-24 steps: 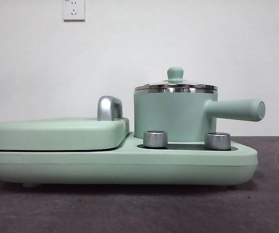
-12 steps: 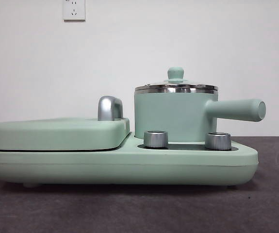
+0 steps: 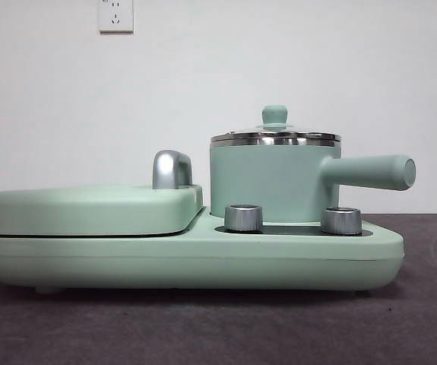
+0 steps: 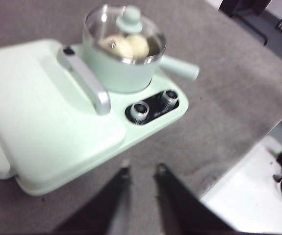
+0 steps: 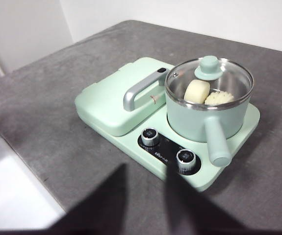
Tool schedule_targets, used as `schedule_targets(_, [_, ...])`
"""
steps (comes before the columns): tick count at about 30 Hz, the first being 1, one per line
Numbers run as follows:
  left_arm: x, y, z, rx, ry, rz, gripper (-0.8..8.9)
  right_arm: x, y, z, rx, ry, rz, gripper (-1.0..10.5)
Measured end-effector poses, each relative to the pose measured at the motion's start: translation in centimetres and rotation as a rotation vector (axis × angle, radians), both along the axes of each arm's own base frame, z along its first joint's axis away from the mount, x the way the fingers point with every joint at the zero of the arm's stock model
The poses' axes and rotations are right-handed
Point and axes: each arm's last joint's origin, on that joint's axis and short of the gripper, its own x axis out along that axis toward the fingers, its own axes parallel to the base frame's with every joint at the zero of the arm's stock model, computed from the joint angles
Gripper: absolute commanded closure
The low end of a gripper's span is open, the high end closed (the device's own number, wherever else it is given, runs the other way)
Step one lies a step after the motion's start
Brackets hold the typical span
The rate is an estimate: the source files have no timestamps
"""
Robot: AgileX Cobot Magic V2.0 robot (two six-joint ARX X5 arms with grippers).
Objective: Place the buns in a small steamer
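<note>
The small steamer (image 3: pixel 271 179) stands on the right side of a mint-green cooker base, its glass lid (image 3: pixel 275 137) on and its handle pointing right. It also shows in the left wrist view (image 4: pixel 121 66) and the right wrist view (image 5: pixel 204 117). Through the lid I see both buns inside: the smooth bun (image 5: pixel 197 91) and the ridged bun (image 5: pixel 218 98), side by side; they show blurred in the left wrist view (image 4: pixel 127 45). My left gripper (image 4: pixel 142 172) and right gripper (image 5: pixel 145 172) hang nearly closed and empty above the table, well away from the cooker.
The flat hinged griddle plate (image 3: pixel 89 209) with a chrome handle (image 3: pixel 171 169) fills the cooker's left side. Two steel knobs (image 3: pixel 243 217) sit in front of the steamer. The table's edge (image 5: pixel 28 171) and a white floor lie near the grippers.
</note>
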Motion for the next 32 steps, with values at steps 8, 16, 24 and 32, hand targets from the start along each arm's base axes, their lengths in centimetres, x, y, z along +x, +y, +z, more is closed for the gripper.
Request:
schedule_targets(8, [0.1, -0.1, -0.3, 0.013, 0.022, 0.004, 7.98, 0.0, 0.0, 0.1, 0.001, -0.012, 0.001, 9.3])
schedule_targets(16, [0.1, 0.0, -0.2, -0.007, 0.006, 0.017, 7.98, 0.0, 0.0, 0.1, 0.002, -0.014, 0.001, 9.3])
schedule_targets(24, [1.1, 2.4, -3.3, -0.008, -0.151, 0.320, 7.97, 0.0, 0.0, 0.1, 0.002, -0.014, 0.002, 9.3])
schedule_targets(32, [2.9, 4.5, -12.0, 0.037, -0.465, 0.604, 7.97, 0.0, 0.0, 0.1, 0.002, -0.014, 0.001, 9.3])
